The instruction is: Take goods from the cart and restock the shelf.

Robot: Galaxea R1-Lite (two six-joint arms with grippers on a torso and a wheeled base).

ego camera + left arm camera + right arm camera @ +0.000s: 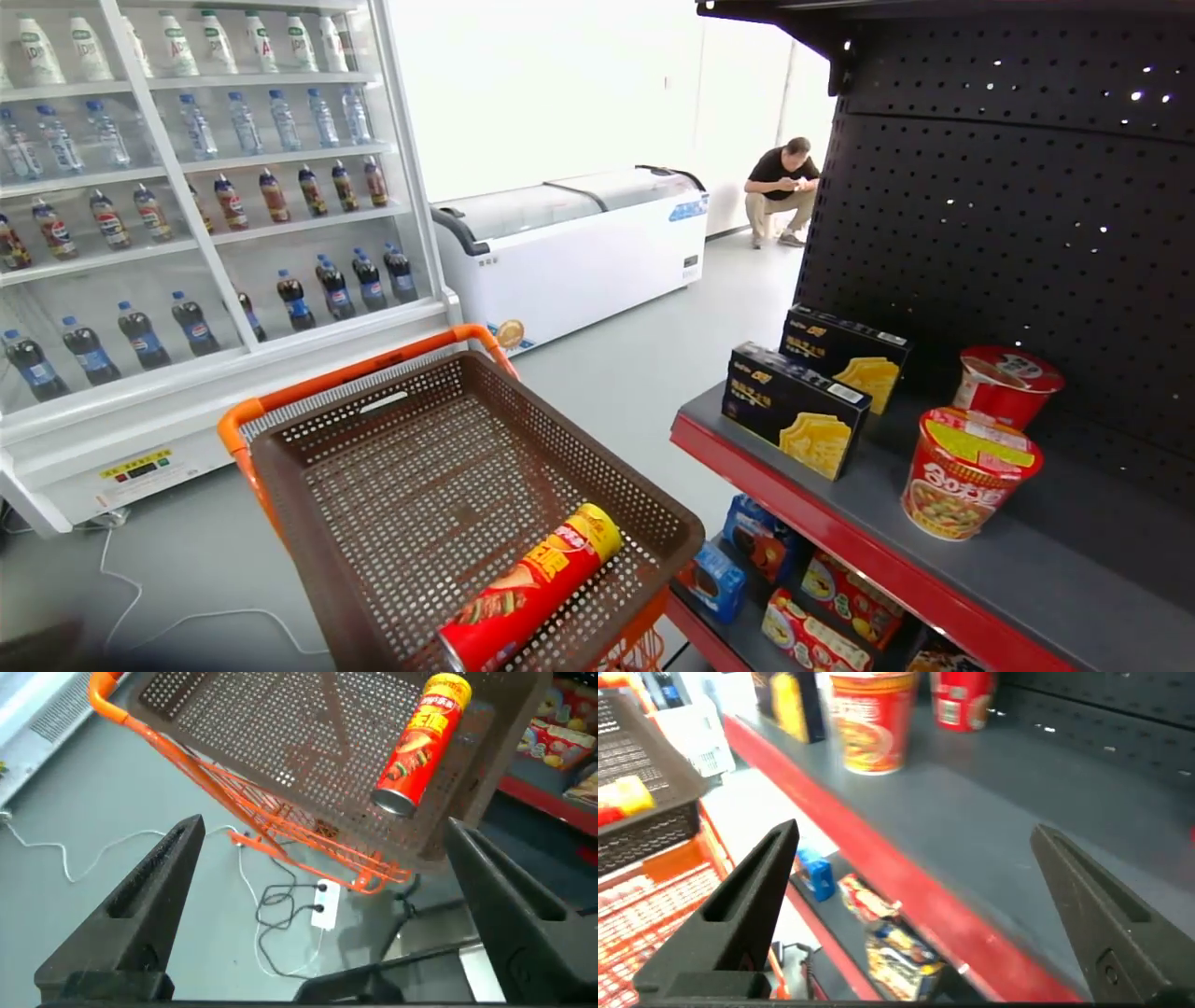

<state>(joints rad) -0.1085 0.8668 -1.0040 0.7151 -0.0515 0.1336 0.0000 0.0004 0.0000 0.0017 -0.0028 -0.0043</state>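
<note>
One can left in the cart, shelf partly stocked

The red chip can (532,588) lies on its side in the cart basket (373,411), lower middle of the head view. Boxes (798,409) and noodle cups (966,485) stand on the shelf (1027,569), lower right. The left hand (322,835) and right hand (915,840) are both spread wide and empty; the can is not yet picked.

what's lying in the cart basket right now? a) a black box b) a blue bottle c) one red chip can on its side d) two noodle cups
c: a single red chip can lies on its side on the floor of the brown basket, while the noodle cups and black boxes stand on the shelf.
</note>
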